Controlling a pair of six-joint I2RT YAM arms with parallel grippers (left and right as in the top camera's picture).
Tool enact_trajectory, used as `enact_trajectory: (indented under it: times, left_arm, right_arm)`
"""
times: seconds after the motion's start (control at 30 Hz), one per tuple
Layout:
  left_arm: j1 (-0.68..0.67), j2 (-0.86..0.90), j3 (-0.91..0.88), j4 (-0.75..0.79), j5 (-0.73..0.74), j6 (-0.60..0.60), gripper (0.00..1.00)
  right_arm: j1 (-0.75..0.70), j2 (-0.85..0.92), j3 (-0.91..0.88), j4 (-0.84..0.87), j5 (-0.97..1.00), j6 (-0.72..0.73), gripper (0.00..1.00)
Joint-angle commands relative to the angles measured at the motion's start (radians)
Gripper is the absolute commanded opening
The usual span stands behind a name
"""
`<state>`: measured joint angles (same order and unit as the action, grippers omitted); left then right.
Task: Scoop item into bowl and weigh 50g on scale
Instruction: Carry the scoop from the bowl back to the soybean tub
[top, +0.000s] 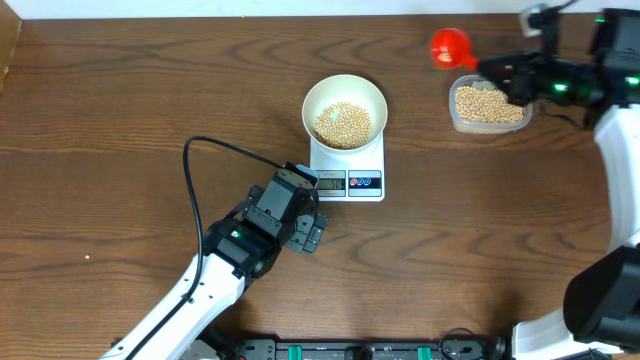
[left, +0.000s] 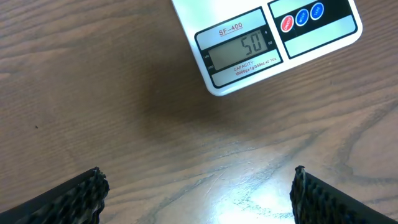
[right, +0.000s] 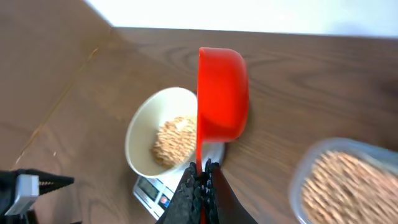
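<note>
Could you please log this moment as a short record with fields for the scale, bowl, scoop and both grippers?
scale: on the table, display reads 50
bowl: on the scale, holding beans
red scoop: gripped by its handle, beside the clear tub
clear tub: holds more beans
left gripper: open, empty, by the scale's display end
right gripper: shut on the red scoop

Bright, even light; glare on the table (left: 249, 205); right-wrist view blurred.
</note>
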<state>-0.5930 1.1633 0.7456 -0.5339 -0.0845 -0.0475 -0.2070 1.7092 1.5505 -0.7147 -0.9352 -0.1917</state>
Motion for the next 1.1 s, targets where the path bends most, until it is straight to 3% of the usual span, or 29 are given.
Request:
enact_trajectory:
  times: [0.0, 0.2, 0.6, 1.07]
  left_arm:
    - [-0.003, 0.006, -0.005, 0.001, -0.003, 0.013, 0.96]
    - [-0.003, 0.006, -0.005, 0.001, -0.003, 0.014, 0.96]
    - [-0.003, 0.006, -0.005, 0.001, -0.003, 0.014, 0.96]
    - [-0.003, 0.006, -0.005, 0.001, -0.003, 0.014, 0.96]
  right_arm:
    - [-0.077, -0.011, 0.018, -0.032, -0.012, -0.012, 0.01]
    - [-0.140, -0.005, 0.016, -0.096, 0.206, -0.035, 0.01]
    - [-0.042, -0.005, 0.006, -0.116, 0.642, -0.079, 0.01]
    - [0.226, -0.005, 0.005, -0.116, 1.184, -0.132, 0.01]
